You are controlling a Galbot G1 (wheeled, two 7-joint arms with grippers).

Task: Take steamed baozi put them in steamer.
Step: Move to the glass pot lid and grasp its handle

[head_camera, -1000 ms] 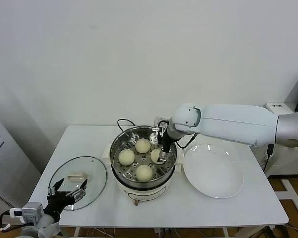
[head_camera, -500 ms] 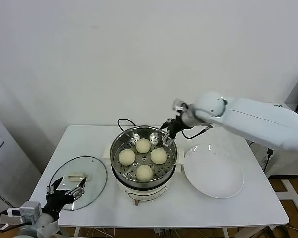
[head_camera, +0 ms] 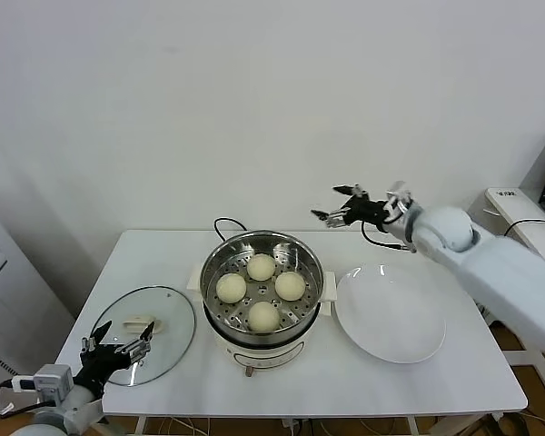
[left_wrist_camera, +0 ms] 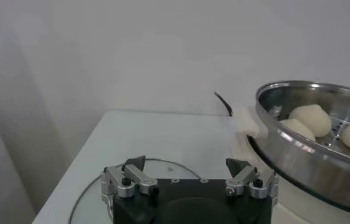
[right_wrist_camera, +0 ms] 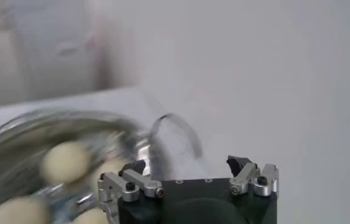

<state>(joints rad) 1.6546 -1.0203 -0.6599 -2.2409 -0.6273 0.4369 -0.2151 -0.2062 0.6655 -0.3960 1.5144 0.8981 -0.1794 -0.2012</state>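
Cream-white baozi point(head_camera: 262, 266), four in all, lie on the perforated tray inside the steamer point(head_camera: 262, 338), mid-table. Right gripper point(head_camera: 335, 203) is in the air above and right of the pot, fingers spread, holding nothing. Left gripper point(head_camera: 118, 346) sits low over the glass lid point(head_camera: 168, 313), also spread. Plate point(head_camera: 389, 313) lies right of the steamer.

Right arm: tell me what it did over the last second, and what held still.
The right gripper rose out of the steamer and swung back toward the robot's right, jaws open and empty, leaving the fourth of the baozi on the tray. The other three buns, plate, glass lid and left gripper stayed put.
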